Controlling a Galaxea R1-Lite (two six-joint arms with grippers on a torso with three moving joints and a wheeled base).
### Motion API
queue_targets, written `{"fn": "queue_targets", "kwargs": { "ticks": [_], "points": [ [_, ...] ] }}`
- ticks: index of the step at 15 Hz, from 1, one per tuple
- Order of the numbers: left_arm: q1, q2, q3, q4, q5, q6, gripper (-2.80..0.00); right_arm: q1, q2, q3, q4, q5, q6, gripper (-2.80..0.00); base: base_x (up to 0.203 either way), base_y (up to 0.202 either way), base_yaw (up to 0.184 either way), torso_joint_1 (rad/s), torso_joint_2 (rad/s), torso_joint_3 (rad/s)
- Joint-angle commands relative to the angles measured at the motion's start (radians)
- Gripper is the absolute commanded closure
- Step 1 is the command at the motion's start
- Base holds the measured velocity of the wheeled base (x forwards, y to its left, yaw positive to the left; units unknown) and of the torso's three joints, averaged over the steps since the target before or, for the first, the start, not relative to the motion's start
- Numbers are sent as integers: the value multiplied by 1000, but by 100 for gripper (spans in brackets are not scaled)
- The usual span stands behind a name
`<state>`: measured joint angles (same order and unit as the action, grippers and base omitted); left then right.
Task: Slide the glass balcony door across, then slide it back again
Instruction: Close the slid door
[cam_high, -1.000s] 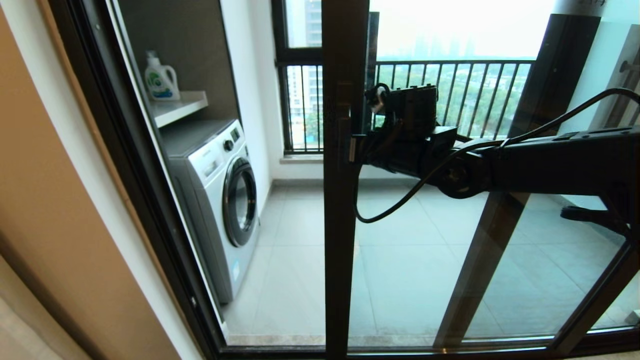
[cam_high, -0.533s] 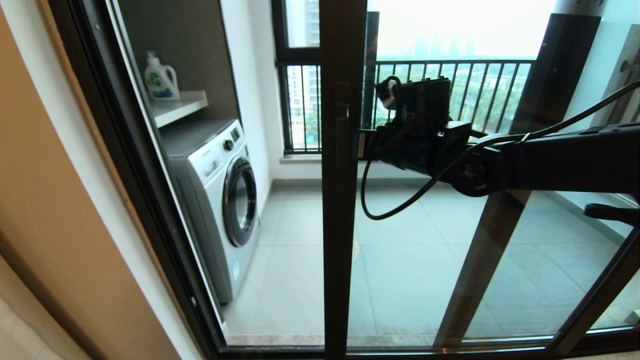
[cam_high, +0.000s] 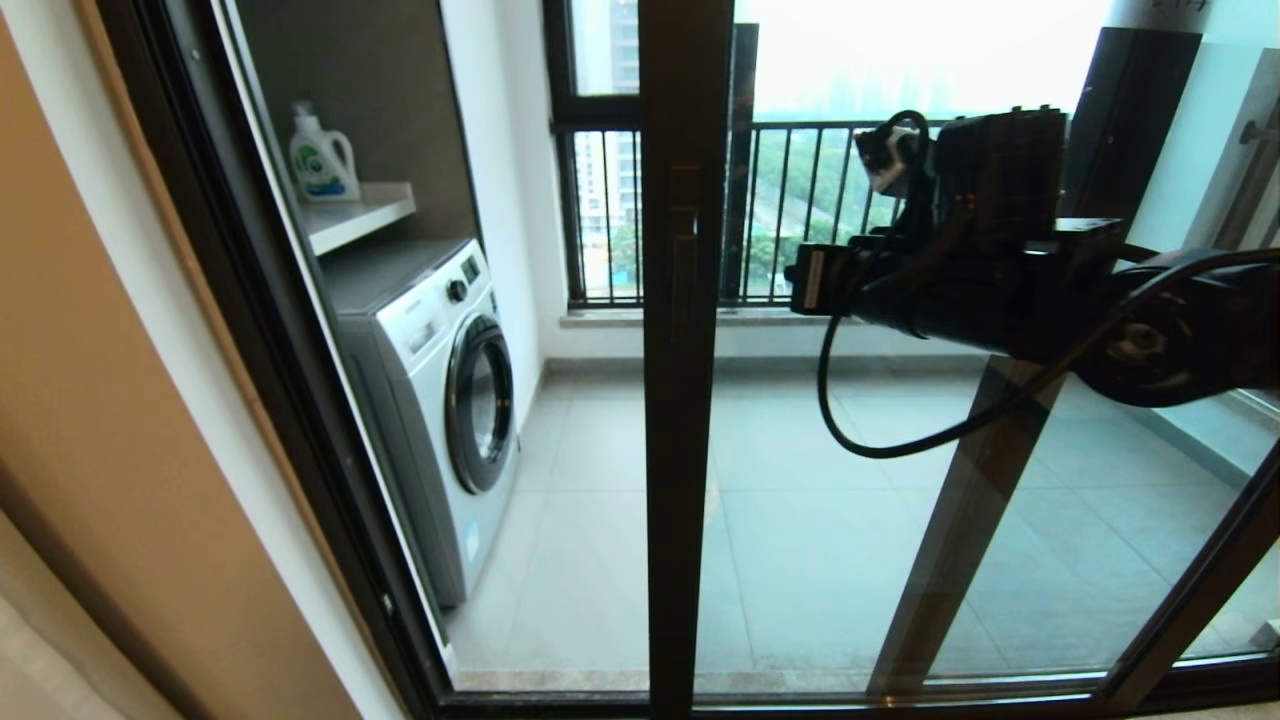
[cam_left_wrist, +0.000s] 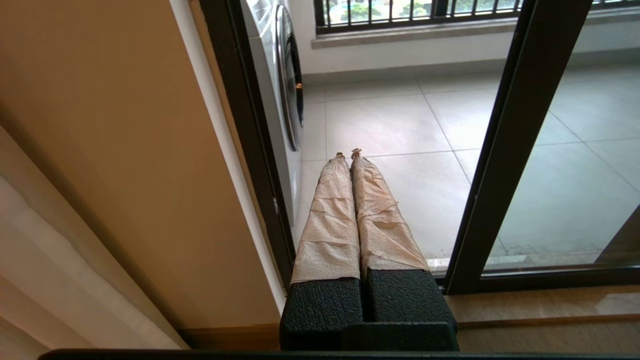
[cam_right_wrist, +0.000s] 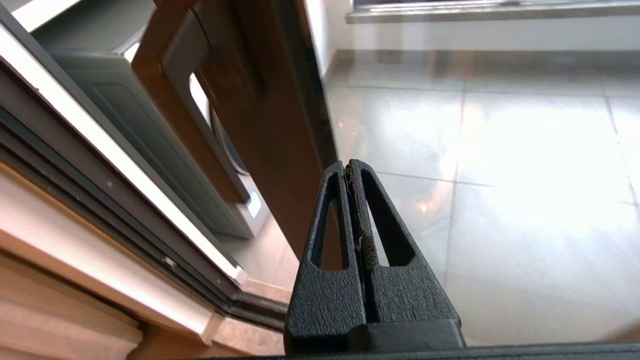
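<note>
The glass balcony door (cam_high: 850, 560) stands partly slid across, its dark brown upright (cam_high: 685, 450) near the middle of the head view. The vertical bar handle (cam_high: 686, 270) is on that upright. My right gripper (cam_high: 795, 280) hovers to the right of the handle, clear of it, in front of the glass. In the right wrist view its black fingers (cam_right_wrist: 348, 167) are shut on nothing, with the handle (cam_right_wrist: 150, 100) and the upright (cam_right_wrist: 265, 140) off to one side. My left gripper (cam_left_wrist: 348, 152), with paper-wrapped fingers, is shut and empty, held low before the open gap.
A white washing machine (cam_high: 440, 400) stands on the balcony at the left, with a detergent bottle (cam_high: 322, 160) on a shelf above it. The dark fixed frame (cam_high: 250, 330) bounds the gap on the left. Black railing bars (cam_high: 800, 200) and a second dark-framed pane (cam_high: 1000, 450) lie behind.
My right gripper has drawn back from the door handle, moving right and slightly up. The door upright has hardly shifted.
</note>
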<state>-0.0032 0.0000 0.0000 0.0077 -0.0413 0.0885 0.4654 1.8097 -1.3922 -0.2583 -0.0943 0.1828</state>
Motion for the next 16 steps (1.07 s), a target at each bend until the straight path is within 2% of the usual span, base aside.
{"fn": "queue_targets", "kwargs": {
  "ticks": [1,3,6,8,12,14,16],
  "points": [
    [0,2,0,0,0,0,0,-11,-226,182,-1,-21,2,0,0,0,0,0,0,0],
    [0,2,0,0,0,0,0,-25,-410,415,-1,-66,-1,0,0,0,0,0,0,0],
    [0,2,0,0,0,0,0,-107,-732,607,52,-102,-37,0,0,0,0,0,0,0],
    [0,2,0,0,0,0,0,-178,-945,626,210,-125,-79,0,0,0,0,0,0,0],
    [0,2,0,0,0,0,0,-325,-1278,529,599,-175,-190,0,0,0,0,0,0,0],
    [-1,2,0,0,0,0,0,-423,-1405,517,670,-180,-290,0,0,0,0,0,0,0],
    [0,2,0,0,0,0,0,-463,-1523,531,694,-150,-377,0,0,0,0,0,0,0]
  ]
}}
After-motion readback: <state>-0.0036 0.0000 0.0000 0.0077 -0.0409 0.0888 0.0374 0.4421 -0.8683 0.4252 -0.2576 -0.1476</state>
